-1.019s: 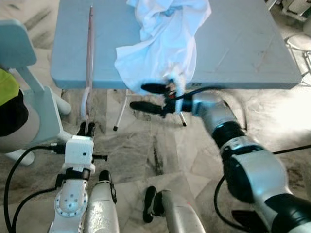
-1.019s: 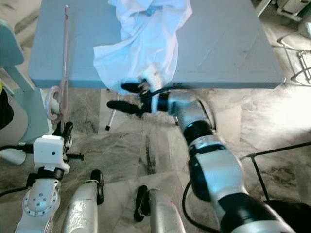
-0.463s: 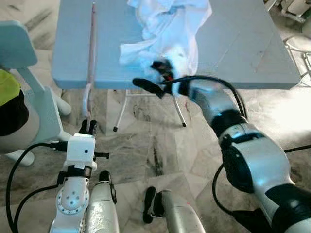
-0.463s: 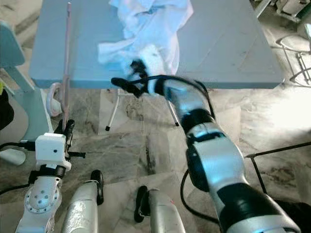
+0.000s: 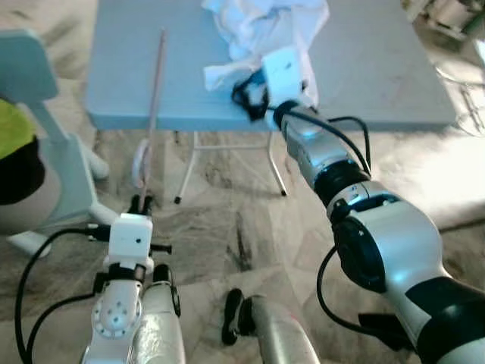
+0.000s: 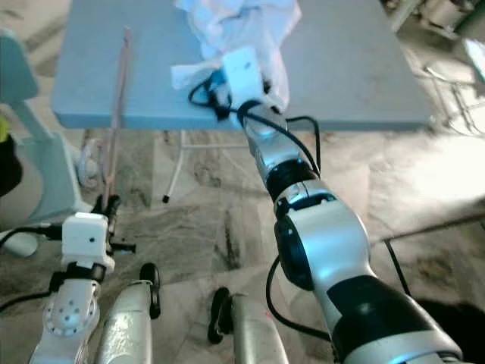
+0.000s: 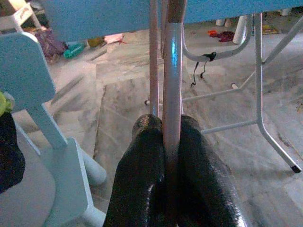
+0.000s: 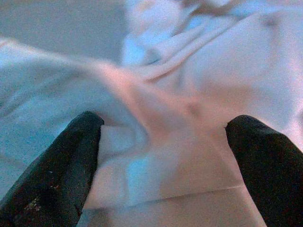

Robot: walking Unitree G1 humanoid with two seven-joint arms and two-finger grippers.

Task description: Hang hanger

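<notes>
A pink hanger (image 5: 154, 91) stands upright by the table's front left corner. My left gripper (image 5: 141, 205) is shut on its lower end, and the fingers (image 7: 142, 165) clamp the metal rod (image 7: 171, 85). A crumpled white garment (image 5: 265, 19) lies on the grey-blue table (image 5: 379, 76). My right gripper (image 5: 246, 91) reaches over the table's front edge onto the garment's near hem. It is open, and the white cloth (image 8: 189, 94) spreads between its fingertips (image 8: 52, 165).
A light blue chair (image 5: 53, 163) with a yellow and black thing (image 5: 15, 155) on it stands at the left, close to my left arm. White folding table legs (image 5: 189, 167) show under the table. Marble floor lies below.
My right gripper moved from the table's front edge forward onto the white garment. The left gripper still holds the hanger, which now leans slightly right.
</notes>
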